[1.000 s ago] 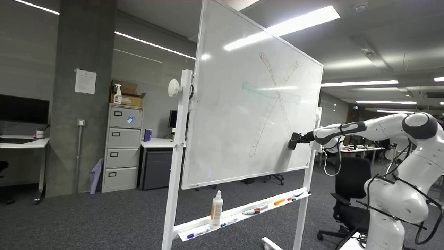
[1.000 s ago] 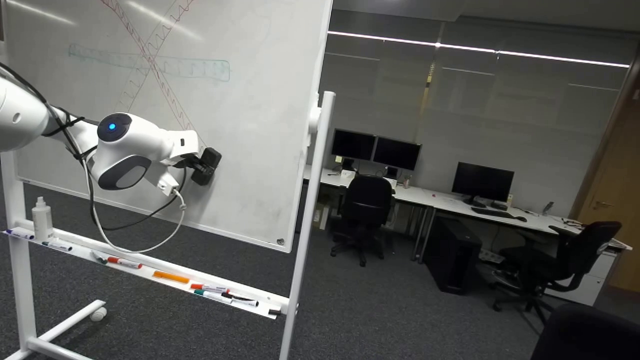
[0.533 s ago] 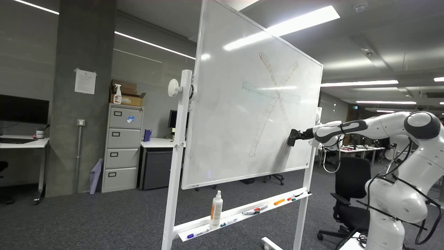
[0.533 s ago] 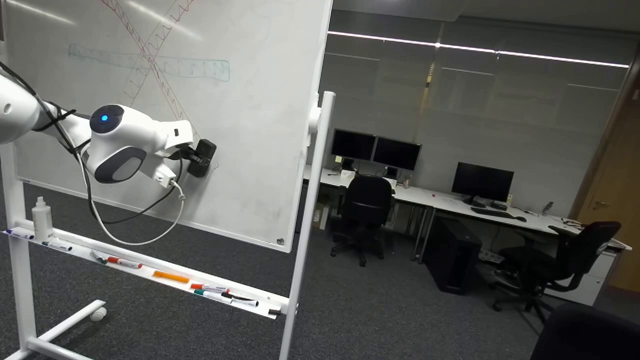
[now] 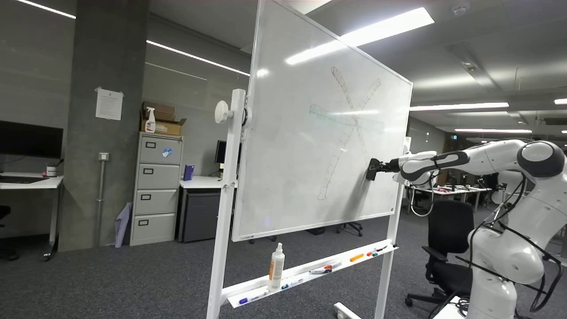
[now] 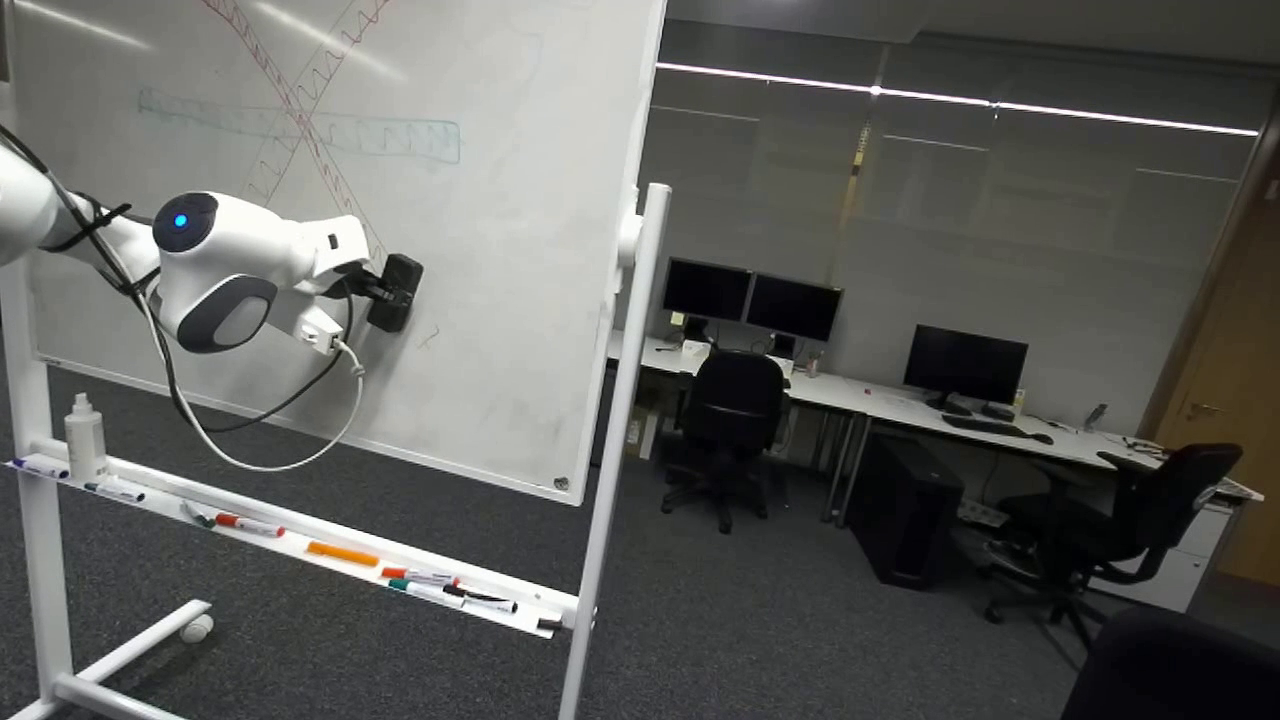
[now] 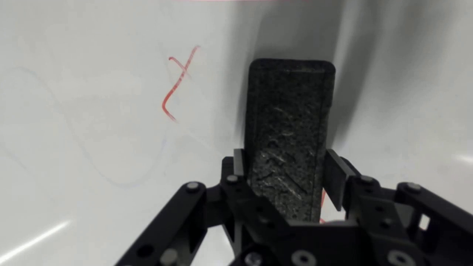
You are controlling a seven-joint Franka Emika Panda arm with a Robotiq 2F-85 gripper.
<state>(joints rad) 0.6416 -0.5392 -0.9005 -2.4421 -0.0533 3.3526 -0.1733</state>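
A black block-shaped eraser (image 7: 286, 122) is clamped between the finger pads of my gripper (image 7: 284, 166), its scuffed back facing the wrist camera. Both exterior views show the eraser (image 5: 372, 169) at the whiteboard (image 5: 288, 177), its long side roughly upright; contact along its whole face cannot be made out. Just above the eraser (image 6: 397, 292), a red drawn strip (image 6: 335, 180) runs down toward it, crossing another red strip and a green strip (image 6: 400, 137). Beside the eraser in the wrist view is a small leftover red squiggle (image 7: 179, 83).
Under the board, a tray (image 6: 300, 532) carries a spray bottle (image 5: 276, 268), several markers and an orange item (image 6: 342, 553). White frame posts (image 6: 615, 450) stand at the board's sides. A black chair (image 5: 452, 235) stands near the arm's base. A cable (image 6: 290, 467) loops below the wrist.
The gripper and eraser have moved up along the board, slightly left in the second exterior view. A small red squiggle has come into sight where the eraser was, and less of the red strip shows above.
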